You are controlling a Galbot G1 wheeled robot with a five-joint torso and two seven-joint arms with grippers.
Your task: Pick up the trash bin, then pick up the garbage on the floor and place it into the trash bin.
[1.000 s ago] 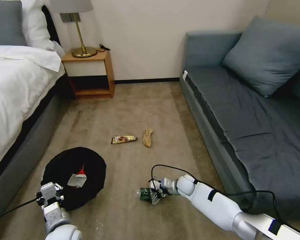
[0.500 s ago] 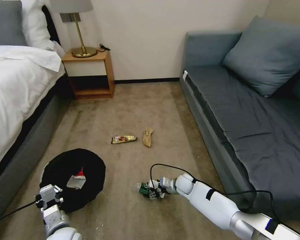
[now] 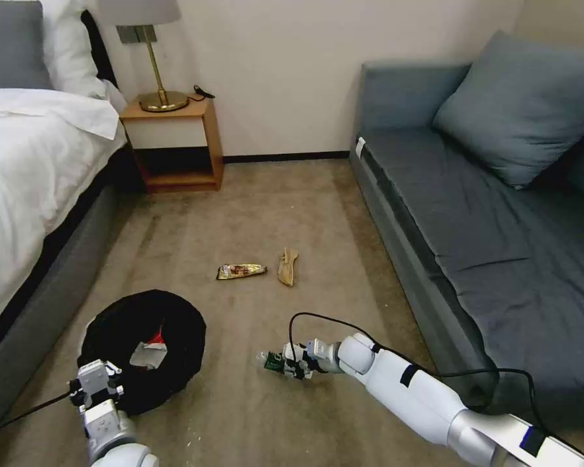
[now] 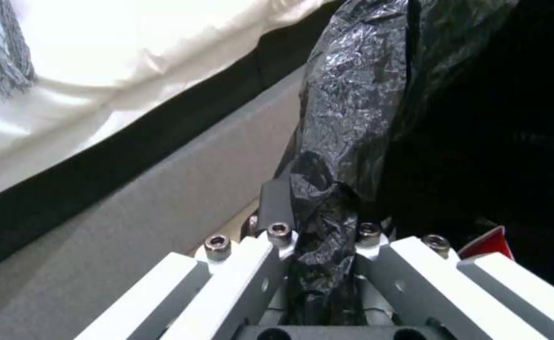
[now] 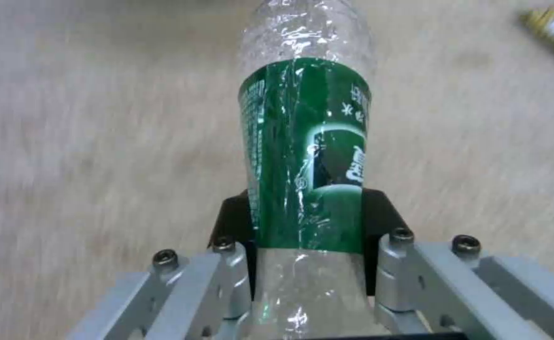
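The trash bin (image 3: pixel 143 350), wrapped in a glossy black bag (image 4: pixel 352 118), sits at the lower left of the head view with a red-and-white wrapper (image 3: pixel 150 350) inside. My left gripper (image 3: pixel 96 383) is shut on the bag at the bin's near rim (image 4: pixel 321 226). My right gripper (image 3: pixel 291 366) is shut on the clear green-labelled bottle (image 5: pixel 305 156), held just above the carpet to the right of the bin (image 3: pixel 274 362). Farther off on the floor lie a brown-gold snack packet (image 3: pixel 241 270) and a tan peel-like strip (image 3: pixel 287 266).
A bed (image 3: pixel 26 168) runs along the left, close beside the bin. A grey sofa (image 3: pixel 474 220) with a cushion lines the right. A wooden nightstand (image 3: pixel 173 146) with a lamp stands against the far wall. Open carpet lies between bed and sofa.
My right gripper has carried the bottle up off the carpet and leftward, toward the bin. The left gripper and bin shifted slightly toward me.
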